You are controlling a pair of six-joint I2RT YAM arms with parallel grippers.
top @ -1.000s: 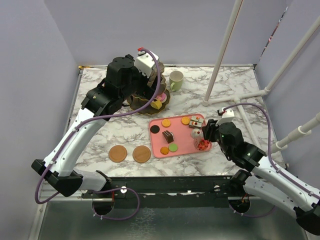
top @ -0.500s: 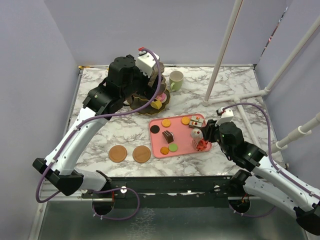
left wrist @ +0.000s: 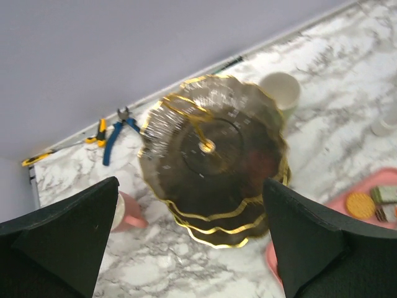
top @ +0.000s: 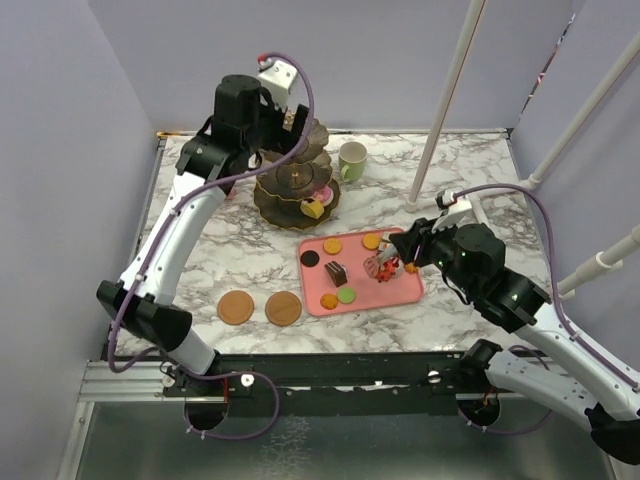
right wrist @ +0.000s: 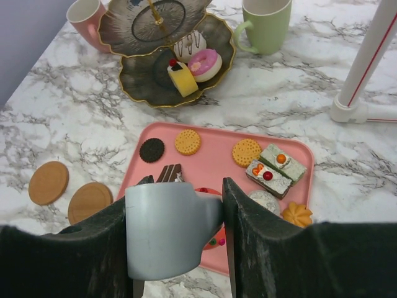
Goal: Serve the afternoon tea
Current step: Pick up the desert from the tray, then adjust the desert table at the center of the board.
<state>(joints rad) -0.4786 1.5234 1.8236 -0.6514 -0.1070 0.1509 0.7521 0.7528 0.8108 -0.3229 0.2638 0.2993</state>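
My right gripper [right wrist: 186, 186] is shut on grey tongs that hold a red-topped pastry, held just above the pink tray [top: 400, 295]. Cookies and cake slices [right wrist: 276, 169] lie on that tray. The dark three-tier stand [top: 297, 185] carries two doughnuts [right wrist: 205, 64] and a yellow cake [right wrist: 180, 77] on its lowest tier. High over the stand [left wrist: 214, 149] my left gripper [left wrist: 189, 186] hangs open and empty. A pink mug [left wrist: 127, 211] stands left of the stand, a pale-green mug [top: 351, 159] right of it. Two brown coasters [top: 260, 308] lie at the near left.
Blue-handled pliers [left wrist: 115, 136] lie by the back wall, left of the stand. White pipes [top: 445, 100] rise at the back right, with a foot [right wrist: 353, 112] on the table beyond the tray. Walls close in the left and back sides.
My right gripper squeezed the tongs shut on the red-topped pastry at the tray's right end, lifted it and carried it a little left. My left arm moved back from the stand, still open.
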